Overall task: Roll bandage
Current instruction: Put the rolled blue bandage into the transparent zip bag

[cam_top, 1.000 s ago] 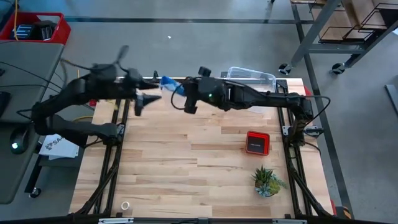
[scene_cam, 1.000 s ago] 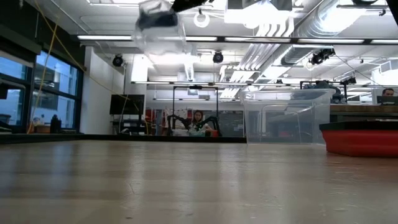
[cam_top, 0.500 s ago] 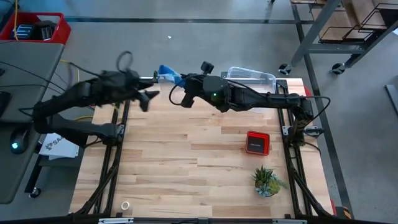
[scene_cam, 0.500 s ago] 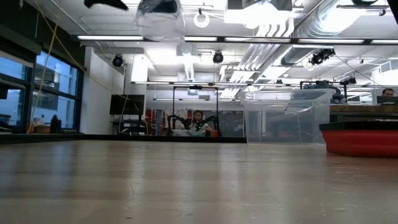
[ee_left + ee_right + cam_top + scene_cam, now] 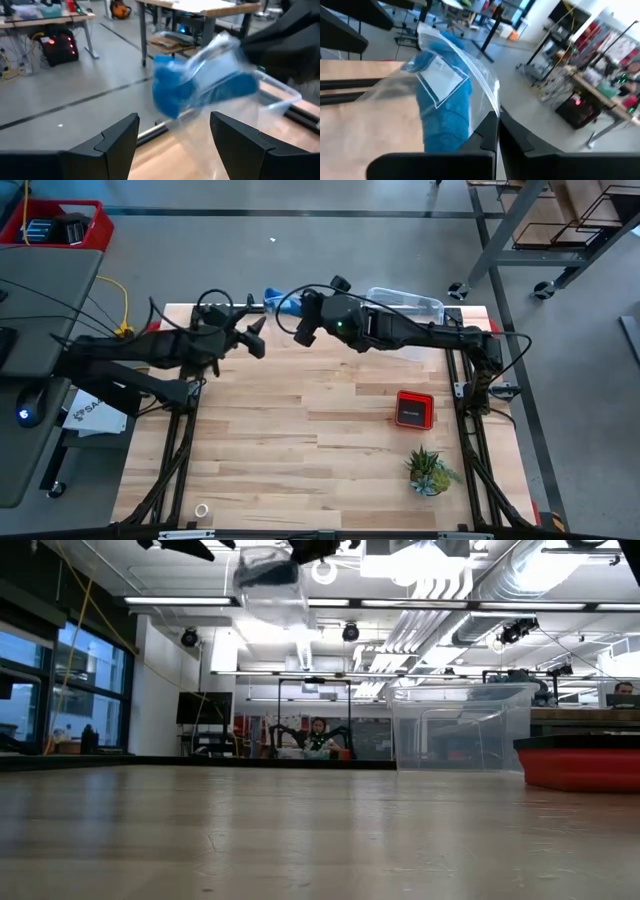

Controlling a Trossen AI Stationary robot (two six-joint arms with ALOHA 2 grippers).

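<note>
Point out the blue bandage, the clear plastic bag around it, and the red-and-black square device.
bandage (image 5: 445,107): right wrist view, on the blue fabric seen through the bag.
clear plastic bag (image 5: 220,52): left wrist view, on its upper clear wall.
red-and-black square device (image 5: 414,409): high view, on its dark middle.

A crinkled clear plastic bag (image 5: 220,75) blurs mid-air, veiling the bright blue fabric bandage (image 5: 175,95) inside; the low view's top edge crops both arms.
</note>
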